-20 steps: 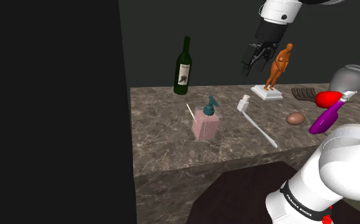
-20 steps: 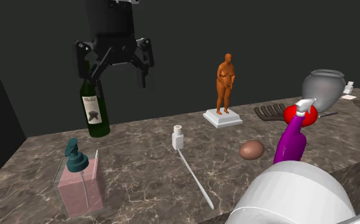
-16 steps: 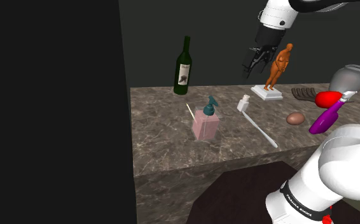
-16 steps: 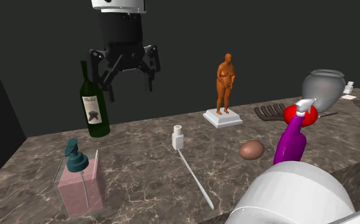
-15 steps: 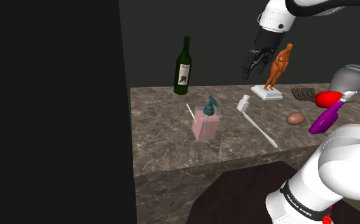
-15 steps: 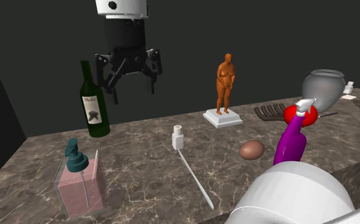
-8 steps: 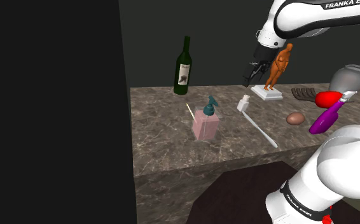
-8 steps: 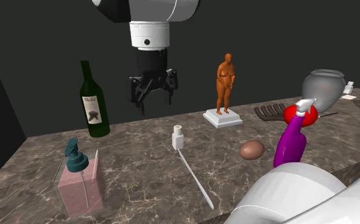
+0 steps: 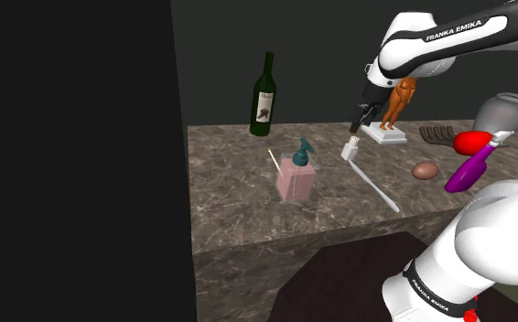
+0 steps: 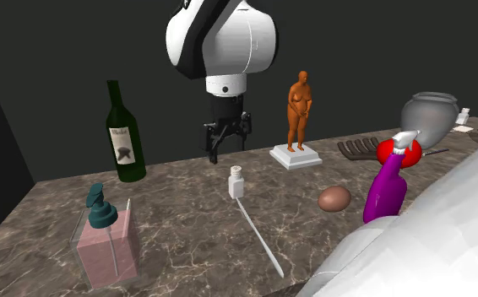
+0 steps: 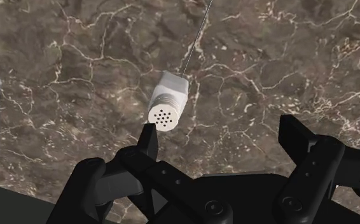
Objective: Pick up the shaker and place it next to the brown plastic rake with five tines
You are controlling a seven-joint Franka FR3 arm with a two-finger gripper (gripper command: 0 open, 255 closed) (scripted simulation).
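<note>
The small white shaker (image 9: 350, 148) (image 10: 236, 181) stands upright on the dark marble counter (image 9: 248, 206); its holed cap shows in the wrist view (image 11: 168, 98). My black gripper (image 9: 361, 122) (image 10: 226, 150) (image 11: 222, 133) hangs open just above and slightly behind it, holding nothing. In the wrist view the shaker lies beyond one fingertip (image 11: 150, 137), not between the fingers. The brown rake (image 9: 437, 134) (image 10: 360, 148) lies flat farther along the counter, past the orange figurine (image 9: 396, 99) (image 10: 297, 114).
A thin white rod (image 9: 376, 187) (image 10: 258, 236) lies by the shaker. Around it stand a green wine bottle (image 9: 264, 95), a pink soap dispenser (image 9: 296, 174), a brown egg shape (image 9: 425, 170), a purple spray bottle (image 9: 470, 169) and a grey pot (image 9: 502, 112).
The gripper has come down from high beside the wine bottle and moved toward the figurine, ending low over the shaker. It stayed open. Nothing on the counter moved.
</note>
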